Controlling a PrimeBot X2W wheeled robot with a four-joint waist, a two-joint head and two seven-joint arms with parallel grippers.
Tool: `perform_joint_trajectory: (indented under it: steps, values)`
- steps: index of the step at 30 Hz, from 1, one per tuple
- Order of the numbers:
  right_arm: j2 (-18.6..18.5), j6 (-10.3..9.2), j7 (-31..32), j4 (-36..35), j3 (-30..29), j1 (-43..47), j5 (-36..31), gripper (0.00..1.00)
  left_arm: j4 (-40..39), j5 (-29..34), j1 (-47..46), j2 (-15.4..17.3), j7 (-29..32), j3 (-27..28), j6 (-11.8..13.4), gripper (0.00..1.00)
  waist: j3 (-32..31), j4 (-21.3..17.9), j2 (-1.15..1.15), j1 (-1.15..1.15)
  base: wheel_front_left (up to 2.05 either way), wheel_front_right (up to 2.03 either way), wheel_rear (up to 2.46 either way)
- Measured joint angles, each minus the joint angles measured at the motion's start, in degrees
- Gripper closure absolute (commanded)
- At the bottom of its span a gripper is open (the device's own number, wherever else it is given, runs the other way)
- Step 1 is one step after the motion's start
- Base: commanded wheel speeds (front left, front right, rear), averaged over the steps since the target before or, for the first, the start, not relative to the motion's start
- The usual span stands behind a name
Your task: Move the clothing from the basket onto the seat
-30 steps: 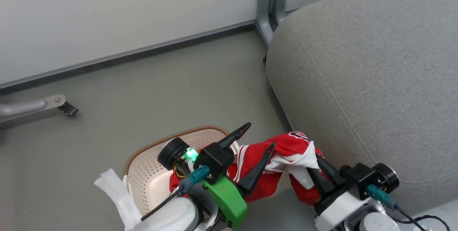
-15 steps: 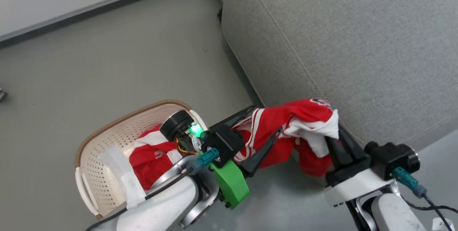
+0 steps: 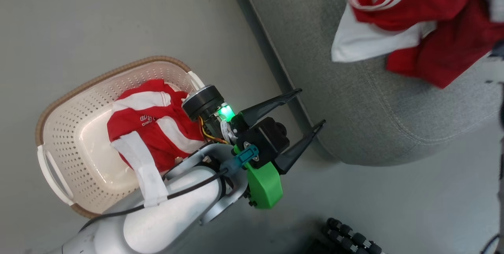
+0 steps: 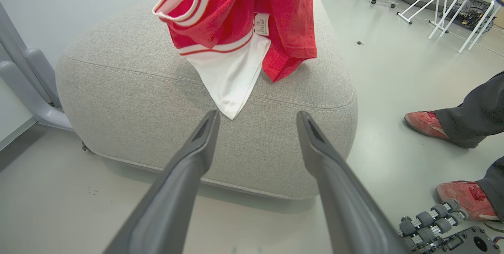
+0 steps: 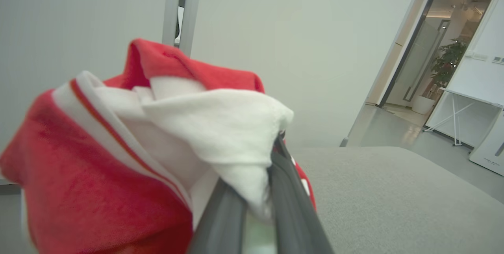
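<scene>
Grey floor (image 3: 98,17) lies under us, with the basket (image 3: 98,75) on it beside the big grey seat (image 3: 354,100). Our right gripper (image 5: 275,147) is pinched tight on the striped garment (image 3: 433,21), which hangs over the seat. We think it is best to bring it low over the middle, away from the round edge, then let go so it does not slide off. Our left gripper (image 3: 311,106) is spread wide and holds nothing. The jersey (image 3: 149,128) lies in the basket. A person's red shoes (image 4: 425,124) are near, so we should go slowly.
</scene>
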Motion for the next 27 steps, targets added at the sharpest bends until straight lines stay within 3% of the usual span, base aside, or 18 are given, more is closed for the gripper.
perform_joint_trajectory:
  steps: [8,11,15,17,18,19,27]
  values:
    - [-13.72,0.01,-0.01,8.47,-8.56,-14.75,-2.74,1.00,-0.29,1.24,-3.04,-0.42,0.18,-1.34,-1.13,0.00,8.20,3.54,0.00,0.01,0.00,0.00,0.00]
    - [-15.16,0.00,-0.04,13.51,-11.03,-16.88,-4.93,1.00,0.35,1.96,-3.92,-1.21,-0.74,-1.69,-1.43,0.00,10.02,5.80,0.00,0.01,0.00,0.00,0.00]
    - [-13.17,0.01,-0.05,21.98,-10.99,-16.30,-6.70,1.00,1.82,1.96,-4.17,-2.76,-2.34,-1.86,-1.47,0.00,11.66,9.02,0.00,0.01,0.00,0.00,0.00]
    - [-11.90,0.01,-0.05,24.42,-11.01,-15.44,-7.95,0.82,2.45,1.92,-4.21,-3.28,-2.89,-1.91,-1.46,0.00,12.17,10.37,0.00,0.01,0.00,0.00,0.00]
    - [-11.18,0.01,-0.07,25.25,-11.27,-14.89,-8.70,0.51,2.78,1.88,-4.21,-3.47,-3.13,-1.89,-1.37,0.00,12.38,11.02,0.00,0.01,0.00,0.00,0.00]
    - [-10.09,0.01,-0.07,25.63,-12.32,-14.39,-9.56,0.00,3.21,1.74,-4.20,-3.63,-3.34,-1.79,-1.07,0.00,12.51,11.62,0.00,0.01,0.00,0.00,0.00]
    - [-1.19,0.00,-0.07,21.29,-13.78,-4.60,-13.40,0.00,10.54,-0.01,-1.43,-4.49,-9.90,0.32,2.00,0.00,9.65,13.50,0.00,0.01,0.00,0.00,0.00]
